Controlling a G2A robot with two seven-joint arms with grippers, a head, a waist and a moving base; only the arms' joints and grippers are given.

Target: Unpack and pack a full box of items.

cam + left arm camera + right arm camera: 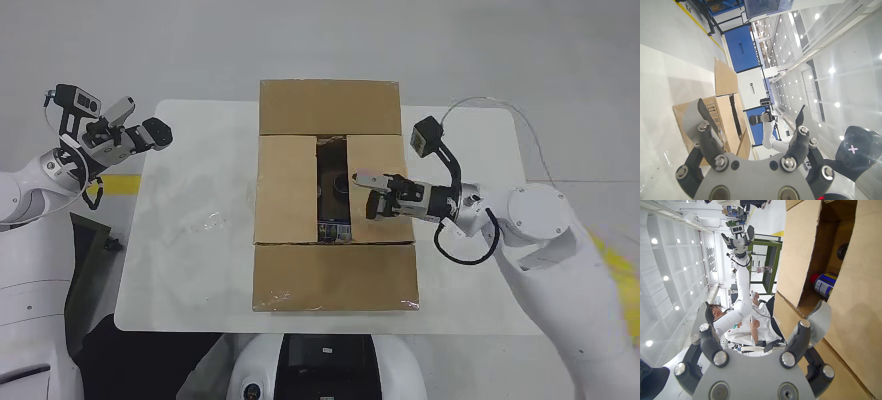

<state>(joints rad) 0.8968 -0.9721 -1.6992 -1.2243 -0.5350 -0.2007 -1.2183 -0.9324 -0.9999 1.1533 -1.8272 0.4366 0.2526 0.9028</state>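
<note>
Box of brown cardboard, spreading flaps toward twelve and six o'clock, baring a blue red-capped can. Hanging released: right gripper at three o'clock, left gripper at ten.

Ceiling lamps give bright, even light, shadow fills the box, and wrist views bow at the edges.

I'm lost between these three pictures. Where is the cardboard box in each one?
Top view: the cardboard box sits in the middle of the table, outer flaps spread flat.
Left wrist view: the box is farther off, seen from the side.
Right wrist view: the box is close up, and you look into it.
Shared landmark: the gap between the two inner flaps.
</note>
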